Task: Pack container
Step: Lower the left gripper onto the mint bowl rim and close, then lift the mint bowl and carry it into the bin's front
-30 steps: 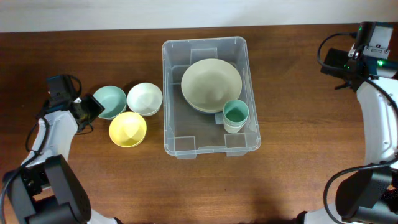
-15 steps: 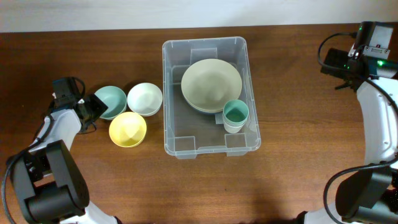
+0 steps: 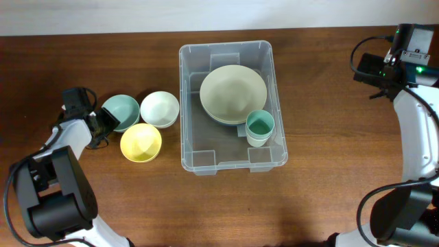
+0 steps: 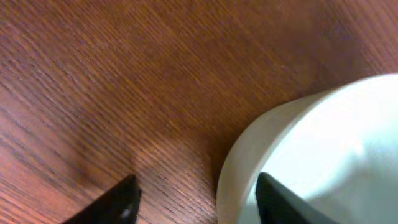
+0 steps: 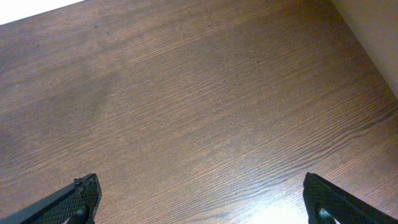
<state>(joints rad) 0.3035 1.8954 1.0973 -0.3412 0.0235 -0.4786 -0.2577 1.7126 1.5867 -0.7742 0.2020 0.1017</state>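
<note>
Left gripper (image 4: 196, 198) has reached teal bowl (image 3: 123, 110), fingers wide astride its rim; grasp for container (image 3: 182, 110) likely next. Right gripper (image 5: 202, 200) wide.

L gripper (image 4: 194, 200) low w/ jaws apart; R gripper (image 5: 202, 202) high, jaws spread wide.

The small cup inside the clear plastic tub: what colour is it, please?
Small cup: teal inside, whitish outside; overhead view.

Overhead straight down over table (image 3: 137, 206); wrist views close, facing tabletop.
</note>
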